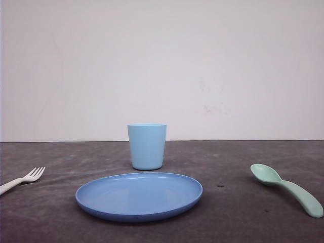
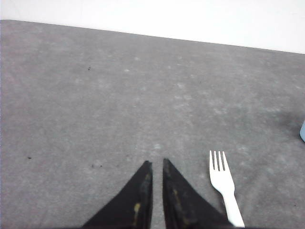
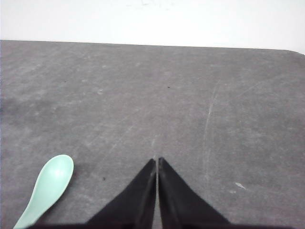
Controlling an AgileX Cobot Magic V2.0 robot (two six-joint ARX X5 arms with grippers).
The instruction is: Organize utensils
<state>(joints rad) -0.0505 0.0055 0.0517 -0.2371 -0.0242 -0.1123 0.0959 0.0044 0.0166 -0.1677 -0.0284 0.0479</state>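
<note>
Utensils untouched, both claws empty and closed.

We see the fork at the plate's nine o'clock and the spoon at three, both flat on the worktop. Our left claw hangs just beside the fork, tips nearly together; our right claw, tips touching, is near the spoon. Closed tips descending could shove either thin utensil away.

We see round blue plate at table's middle, light blue cup right behind it, small white plastic fork far left, mint-green plastic spoon far right.
</note>
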